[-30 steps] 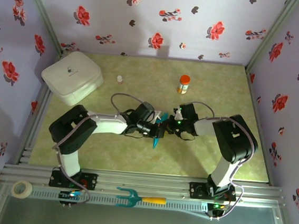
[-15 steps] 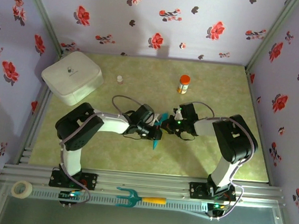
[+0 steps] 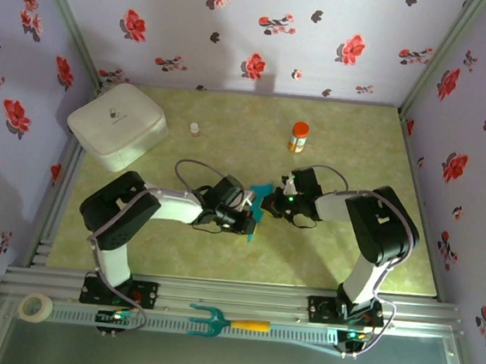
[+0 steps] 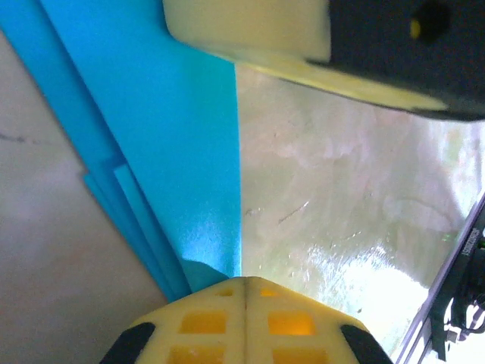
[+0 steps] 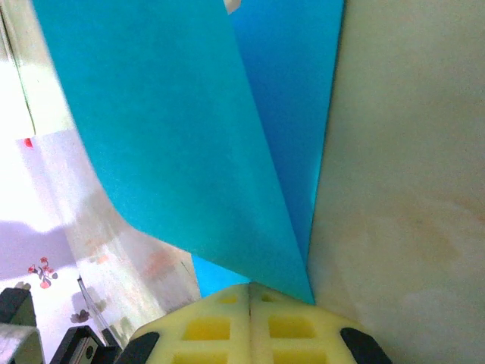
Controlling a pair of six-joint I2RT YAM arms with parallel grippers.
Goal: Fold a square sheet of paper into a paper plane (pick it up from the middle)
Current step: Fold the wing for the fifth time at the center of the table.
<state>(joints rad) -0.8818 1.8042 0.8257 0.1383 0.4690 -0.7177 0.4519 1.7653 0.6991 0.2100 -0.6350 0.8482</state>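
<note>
Folding is the step in hand: the thin teal-blue paper point(image 3: 258, 202), already creased into narrow layered panels, is held near the middle of the green mottled table point(image 3: 348, 252), well apart from every edge. The left gripper point(image 4: 244, 292) and right gripper point(image 5: 250, 292) are each clamped on it. The next move, I judge, calls for laying it flat and pressing the crease sharp.

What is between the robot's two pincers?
The folded teal-blue paper, seen in the top view; the left pincer and the right pincer are both shut on it.
</note>
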